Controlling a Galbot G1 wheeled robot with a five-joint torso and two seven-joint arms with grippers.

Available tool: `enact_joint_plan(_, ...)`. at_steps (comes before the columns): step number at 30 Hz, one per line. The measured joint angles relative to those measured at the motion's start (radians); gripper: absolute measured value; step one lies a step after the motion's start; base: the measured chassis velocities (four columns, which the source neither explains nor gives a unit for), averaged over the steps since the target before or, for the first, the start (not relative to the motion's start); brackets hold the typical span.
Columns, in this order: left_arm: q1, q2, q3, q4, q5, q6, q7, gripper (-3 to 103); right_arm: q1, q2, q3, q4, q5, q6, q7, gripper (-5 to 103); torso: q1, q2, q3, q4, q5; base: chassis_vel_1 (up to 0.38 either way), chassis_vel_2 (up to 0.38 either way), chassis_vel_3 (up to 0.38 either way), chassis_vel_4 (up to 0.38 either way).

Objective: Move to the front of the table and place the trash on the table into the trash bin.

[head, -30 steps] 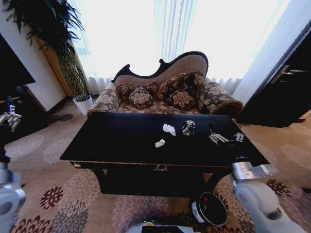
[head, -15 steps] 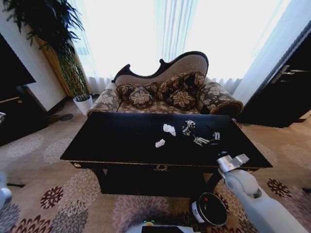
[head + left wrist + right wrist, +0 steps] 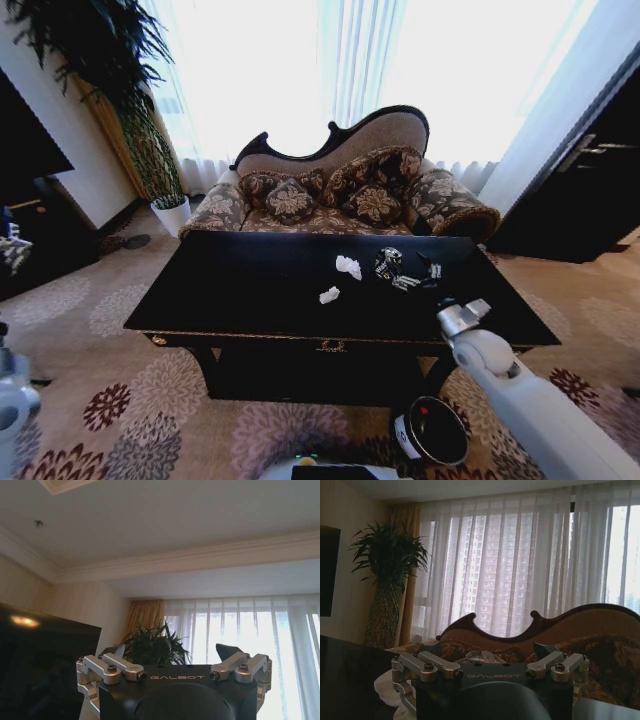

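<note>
On the glossy black table (image 3: 240,290) lie two white paper bits (image 3: 348,266) (image 3: 329,295) and a small dark shiny patterned item (image 3: 387,262). My right gripper (image 3: 418,277) hovers open just right of that item, low over the table top. In the right wrist view the gripper (image 3: 490,652) faces a clear rounded piece of trash (image 3: 481,656) between its spread fingers, and a white paper bit (image 3: 384,684) lies off to one side. The round black trash bin (image 3: 432,430) stands on the carpet below the table's front right corner. My left gripper (image 3: 12,245) is raised, open, far to the left, away from the table.
A patterned sofa (image 3: 340,195) stands right behind the table. A dark cabinet (image 3: 590,180) is at the right, a potted plant (image 3: 150,150) and dark furniture (image 3: 40,230) at the left. Flowered carpet (image 3: 120,400) lies open in front of the table.
My right gripper has moved left and farther in over the table, from near its right end to beside the dark patterned item. The trash and the bin have not moved.
</note>
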Motion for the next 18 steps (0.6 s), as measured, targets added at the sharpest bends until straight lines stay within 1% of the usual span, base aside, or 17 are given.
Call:
enact_joint_plan(8, -0.008, 0.006, 0.011, 0.031, 0.007, -0.004, 0.004, 100, 0.069, 0.003, -0.070, -0.046, -0.037, -0.001, -0.001, 100, 0.000, 0.000, 0.000, -0.0001, 0.0001, 0.000, 0.000, 0.000, 0.000)
enact_joint_plan(18, -0.014, 0.017, 0.023, 0.045, 0.013, -0.006, 0.006, 100, 0.097, 0.013, -0.089, -0.099, -0.061, 0.003, -0.002, 100, 0.000, 0.000, 0.000, -0.0002, 0.0003, 0.000, 0.000, 0.000, 0.000)
